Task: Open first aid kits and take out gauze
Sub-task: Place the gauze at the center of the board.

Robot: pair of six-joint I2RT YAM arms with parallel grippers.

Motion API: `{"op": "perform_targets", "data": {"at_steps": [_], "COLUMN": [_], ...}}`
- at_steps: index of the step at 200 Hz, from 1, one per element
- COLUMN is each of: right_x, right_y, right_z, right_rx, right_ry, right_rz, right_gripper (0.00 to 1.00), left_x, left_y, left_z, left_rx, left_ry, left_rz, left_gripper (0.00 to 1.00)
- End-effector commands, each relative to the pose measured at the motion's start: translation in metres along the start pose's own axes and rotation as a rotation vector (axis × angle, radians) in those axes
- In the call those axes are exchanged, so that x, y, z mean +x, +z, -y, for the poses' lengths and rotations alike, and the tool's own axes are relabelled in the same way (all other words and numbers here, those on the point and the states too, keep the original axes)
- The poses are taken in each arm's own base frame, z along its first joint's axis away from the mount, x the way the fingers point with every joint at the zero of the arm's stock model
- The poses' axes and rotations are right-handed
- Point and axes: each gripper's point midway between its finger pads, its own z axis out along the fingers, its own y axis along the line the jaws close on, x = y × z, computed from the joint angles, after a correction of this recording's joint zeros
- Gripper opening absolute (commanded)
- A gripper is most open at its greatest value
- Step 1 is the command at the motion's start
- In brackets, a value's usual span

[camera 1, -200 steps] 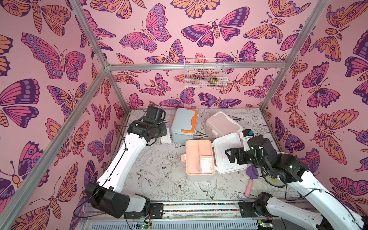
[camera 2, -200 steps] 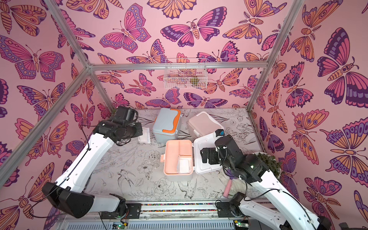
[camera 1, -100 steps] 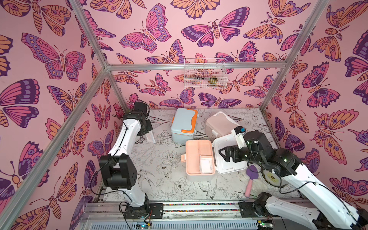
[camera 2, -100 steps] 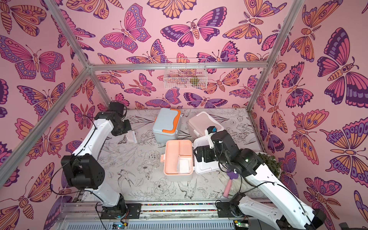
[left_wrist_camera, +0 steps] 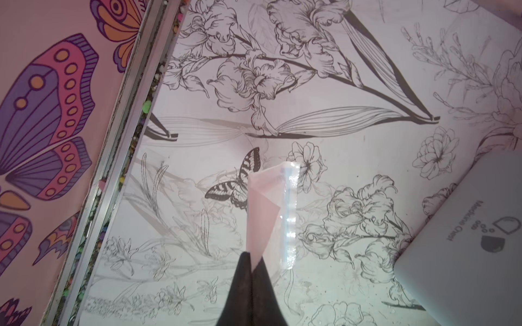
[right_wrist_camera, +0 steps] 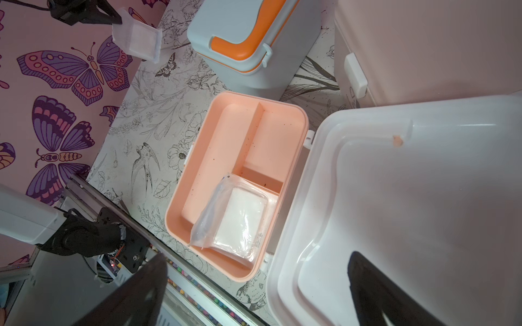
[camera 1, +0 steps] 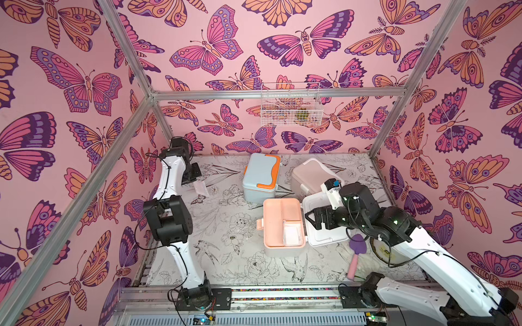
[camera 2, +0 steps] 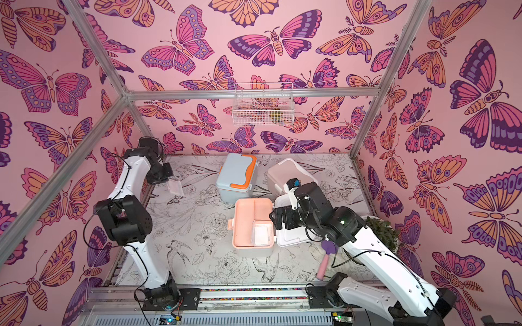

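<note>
Bare table (camera 1: 226,217) beside open white kit (camera 1: 282,201)

**Left arm** (camera 1: 169,180) and **right arm** (camera 1: 443,265): white moulded links joined by bulky black motor housings. Thin black cables loop from joint to joint. Each arm stands on a black base plate (camera 1: 217,296) with visible screw heads. A small green light (camera 1: 395,221) shows on one right-arm joint. **Left claw** (left_wrist_camera: 250,258) and **right claw** (right_wrist_camera: 257,255): matte black, tapering fingers.
</note>
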Motion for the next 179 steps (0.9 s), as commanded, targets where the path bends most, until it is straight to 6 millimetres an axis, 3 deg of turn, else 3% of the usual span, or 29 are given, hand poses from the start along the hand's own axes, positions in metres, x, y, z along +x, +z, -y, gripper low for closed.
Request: {"op": "perform_targets", "data": {"at_steps": [1,51,113,160,172,179], "right_x": [-0.011,-0.016,-0.017,-0.016,-0.016,-0.015], "right_y": [0.000,0.004,0.010,0.013,0.013,0.014], "right_z": [-0.009,-0.013,-0.016,-0.016,-0.016,-0.016], "right_rx": [-0.030,-0.043,-0.059,-0.062,-0.062,-0.062], "right_ry": [-0.014,0.002,0.024,0.030,0.032,0.034], "right_rz": [0.013,0.018,0.010,0.005,0.006,0.005], "right_gripper": [0.99,0.99,0.99,0.99,0.99,0.99], "left_x": [0.012,0.010,0.008,0.003,0.003,0.002], "left_y": [0.019,0.052,0.073,0.077,0.078,0.078], "left_z": [0.001,0.008,0.010,0.014,0.015,0.016], "left_rx": [0.022,0.075,0.078,0.094,0.097,0.100], "left_ry": [0.033,0.041,0.047,0.041,0.038,0.039], "left_rz": [-0.101,-0.160,-0.198,-0.202,-0.205,-0.206], "left_gripper": [0.00,0.00,0.00,0.00,0.09,0.22]}}
